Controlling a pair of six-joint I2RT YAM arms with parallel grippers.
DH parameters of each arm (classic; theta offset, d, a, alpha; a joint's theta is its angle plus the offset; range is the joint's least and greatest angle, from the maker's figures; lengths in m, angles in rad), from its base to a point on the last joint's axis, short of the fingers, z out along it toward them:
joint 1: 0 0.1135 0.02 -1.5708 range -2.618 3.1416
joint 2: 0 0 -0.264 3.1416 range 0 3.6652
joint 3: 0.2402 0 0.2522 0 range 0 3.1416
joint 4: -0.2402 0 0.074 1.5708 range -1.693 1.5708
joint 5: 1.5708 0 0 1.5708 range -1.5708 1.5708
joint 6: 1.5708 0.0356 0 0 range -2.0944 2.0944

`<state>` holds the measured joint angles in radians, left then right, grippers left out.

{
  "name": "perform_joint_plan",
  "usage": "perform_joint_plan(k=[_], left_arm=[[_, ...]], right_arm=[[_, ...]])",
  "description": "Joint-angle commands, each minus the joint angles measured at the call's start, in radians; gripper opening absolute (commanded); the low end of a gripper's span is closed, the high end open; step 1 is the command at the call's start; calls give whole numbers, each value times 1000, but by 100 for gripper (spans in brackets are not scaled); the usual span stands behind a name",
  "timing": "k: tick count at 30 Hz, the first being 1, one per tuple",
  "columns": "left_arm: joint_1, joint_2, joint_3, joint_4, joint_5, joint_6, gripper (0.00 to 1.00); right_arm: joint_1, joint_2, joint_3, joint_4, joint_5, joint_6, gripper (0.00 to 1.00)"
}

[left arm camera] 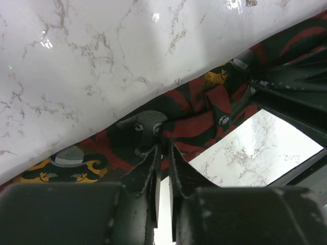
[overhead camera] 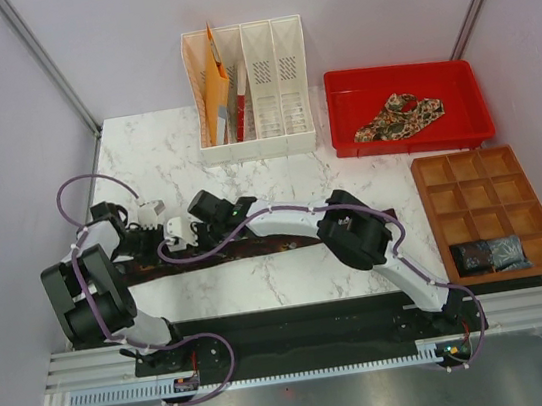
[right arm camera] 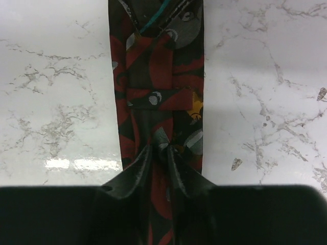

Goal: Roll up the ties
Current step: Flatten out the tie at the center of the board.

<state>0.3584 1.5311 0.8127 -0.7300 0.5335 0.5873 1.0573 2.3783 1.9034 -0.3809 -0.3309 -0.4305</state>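
Observation:
A long dark tie [overhead camera: 287, 243] with red, grey and yellow figures lies flat across the marble table, left to right. My left gripper [overhead camera: 146, 249] is low over its left end. In the left wrist view its jaws [left arm camera: 164, 148] stand a thin slit apart at the tie's [left arm camera: 194, 122] near edge, and a fold of cloth is pinched between them. My right gripper [overhead camera: 199, 241] is just to the right of it. In the right wrist view its tips [right arm camera: 166, 147] close on a puckered fold of the tie [right arm camera: 158, 66]. A tan paisley tie [overhead camera: 400, 116] lies crumpled in the red tray [overhead camera: 344, 112].
A white file rack [overhead camera: 277, 66] with orange folders [overhead camera: 215, 90] stands at the back centre. A brown compartment box [overhead camera: 480, 184] at the right holds dark rolled cloth [overhead camera: 490, 255] in its front cells. The right arm [overhead camera: 356, 231] stretches over the tie's middle.

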Motion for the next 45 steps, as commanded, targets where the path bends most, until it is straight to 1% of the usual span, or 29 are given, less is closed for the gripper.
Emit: perform_joint_plan(k=[1, 2, 3, 4, 7, 10, 15, 18, 19, 21, 28, 32, 36, 41, 43, 44, 45], left_arm=[[2, 12, 43, -14, 20, -27, 12], [2, 9, 49, -14, 10, -32, 5], [4, 3, 54, -16, -3, -32, 3], [2, -12, 60, -16, -27, -33, 2], [2, -41, 85, -22, -76, -35, 2], [2, -46, 112, -45, -93, -34, 2], [2, -35, 123, -48, -127, -32, 2], [2, -38, 121, -49, -135, -32, 2], [2, -42, 120, -49, -148, -30, 2], [4, -46, 117, -43, -164, -26, 2], [10, -66, 115, 3, -254, -32, 2], [8, -74, 118, 27, -303, -37, 2], [10, -78, 103, 72, -383, -24, 2], [8, -62, 92, 119, -434, -29, 2], [8, -43, 97, 127, -457, -26, 2], [8, -39, 100, 126, -449, -20, 6], [8, -43, 106, 116, -399, -9, 27]], right_arm=[[-14, 7, 39, 10, 1, 29, 32], [-17, 6, 39, 8, 0, 35, 35], [-22, 4, 36, 8, 0, 38, 38], [-32, 1, 33, 5, 0, 42, 42], [-48, -1, 17, -10, -10, 26, 47], [-56, 1, 3, -36, -25, 10, 49], [-66, 13, 2, -64, -45, 3, 47], [-79, 18, 5, -76, -56, 9, 37], [-83, 18, 5, -76, -57, 10, 32], [-89, 18, 5, -82, -65, 18, 31], [-105, 19, 0, -118, -83, 1, 41], [-108, 21, -3, -130, -89, -7, 42], [-114, 19, -1, -141, -92, -14, 43], [-117, 13, -1, -147, -91, -19, 44], [-117, 10, 0, -150, -91, -17, 50], [-118, -1, 2, -150, -83, -11, 53], [-118, -8, 6, -148, -79, -5, 62]])
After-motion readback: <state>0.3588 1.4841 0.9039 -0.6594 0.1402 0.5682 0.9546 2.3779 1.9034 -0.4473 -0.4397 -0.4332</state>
